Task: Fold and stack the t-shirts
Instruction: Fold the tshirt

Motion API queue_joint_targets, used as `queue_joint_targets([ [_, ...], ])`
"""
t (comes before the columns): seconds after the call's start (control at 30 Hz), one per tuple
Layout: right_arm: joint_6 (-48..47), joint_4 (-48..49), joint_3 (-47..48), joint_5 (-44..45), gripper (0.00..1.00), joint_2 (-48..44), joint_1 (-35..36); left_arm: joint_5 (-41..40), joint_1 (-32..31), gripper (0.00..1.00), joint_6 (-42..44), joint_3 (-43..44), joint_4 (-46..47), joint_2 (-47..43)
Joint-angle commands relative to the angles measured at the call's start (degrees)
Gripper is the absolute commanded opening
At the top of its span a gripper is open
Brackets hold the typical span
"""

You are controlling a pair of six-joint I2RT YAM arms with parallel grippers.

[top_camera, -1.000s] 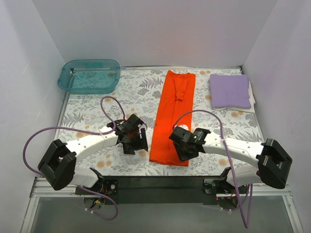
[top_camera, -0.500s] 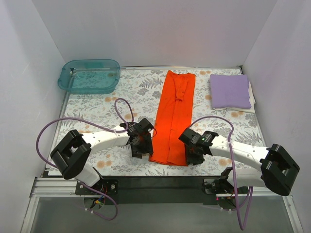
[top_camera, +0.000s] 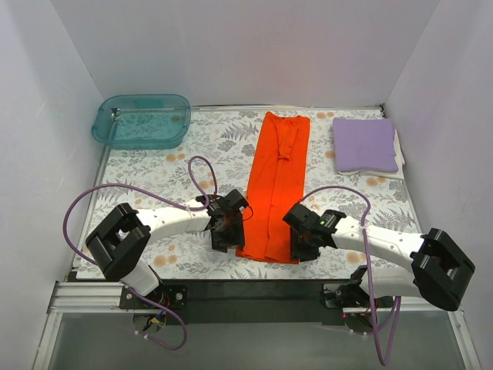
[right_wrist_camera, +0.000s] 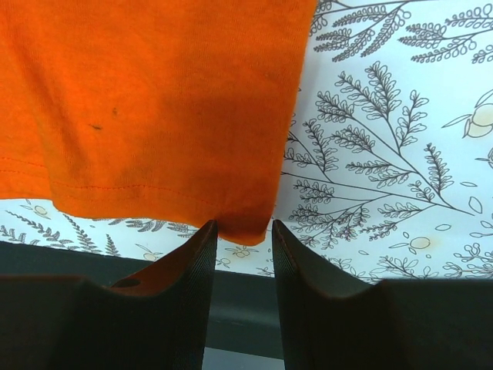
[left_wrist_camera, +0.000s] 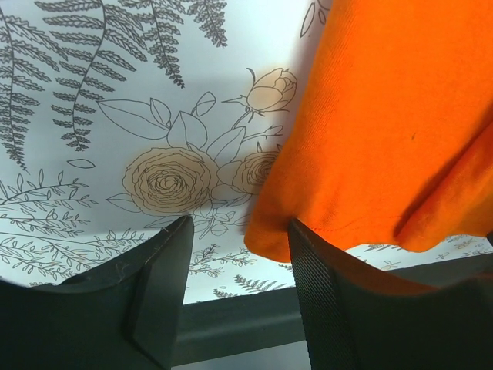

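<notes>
The orange-red t-shirt lies folded into a long narrow strip down the middle of the table. The lavender t-shirt lies folded at the back right. My left gripper is low at the orange shirt's near-left corner. In the left wrist view it is open, with that corner of the cloth just inside the jaws by the right finger. My right gripper is at the near-right corner. In the right wrist view it is open, with the cloth's corner between the fingertips.
A translucent teal tub stands at the back left. The floral tablecloth covers the table. The dark front rail runs just in front of both grippers. White walls close in the left, right and back sides.
The left gripper has moved right to the orange shirt's near-left corner. The right gripper has come down at the shirt's near-right corner. The shirts have not moved.
</notes>
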Motion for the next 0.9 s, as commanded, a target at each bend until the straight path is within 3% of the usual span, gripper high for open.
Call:
queue_joint_targets([
  [0.0,1.85,1.70,-0.85,-0.09,0.35,0.25,-0.25,-2.99,-0.85,0.49,1.11,0.17,-0.54,0.40],
  [0.3,1.94,2.58,-2.70,-0.97,0.30,3.24,-0.25,-5.63,-1.56,0.49,1.72,-1.24,-3.00,-0.74],
  [0.4,2.03,2.49,-2.87,-1.14,0.22,3.15,-0.25,-5.98,-1.56,0.50,1.72,-0.45,-4.14,-1.45],
  [0.57,1.77,2.49,-2.87,-1.23,0.01,3.06,-0.25,-7.12,-1.64,0.55,0.58,2.18,-5.90,-3.91],
  [0.87,1.06,2.58,-2.87,-1.41,0.01,3.07,-0.25,-5.10,-1.64,0.61,-0.21,5.00,-5.29,-4.53],
])
